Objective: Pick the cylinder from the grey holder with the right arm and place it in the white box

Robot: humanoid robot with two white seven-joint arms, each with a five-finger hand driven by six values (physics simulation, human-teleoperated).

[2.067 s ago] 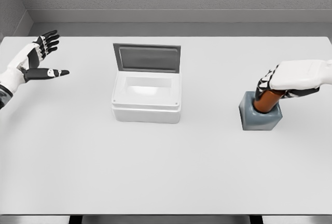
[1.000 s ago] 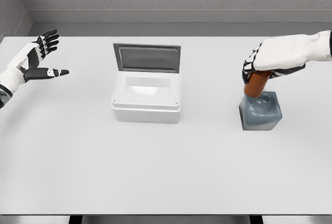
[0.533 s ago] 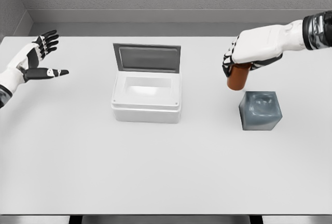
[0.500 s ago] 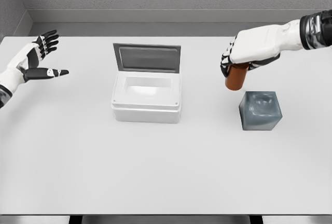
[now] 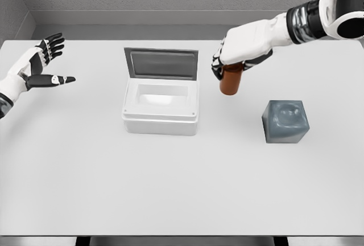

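My right hand (image 5: 242, 51) is wrapped around the brown cylinder (image 5: 231, 81), holding it up in the air. It hangs between the white box (image 5: 161, 108) and the grey holder (image 5: 285, 121), touching neither. The box lid stands open. My left hand (image 5: 35, 65) rests at the table's (image 5: 182, 189) left side, fingers spread wide.

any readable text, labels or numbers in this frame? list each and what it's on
None: no words, labels, brands or numbers show anywhere in the head view.
Brown cylinder in the right hand: plain, no label.
White box and its raised grey lid: no markings.
Grey holder: blank.
White table: blank.
Left hand, open at the left edge: no markings.
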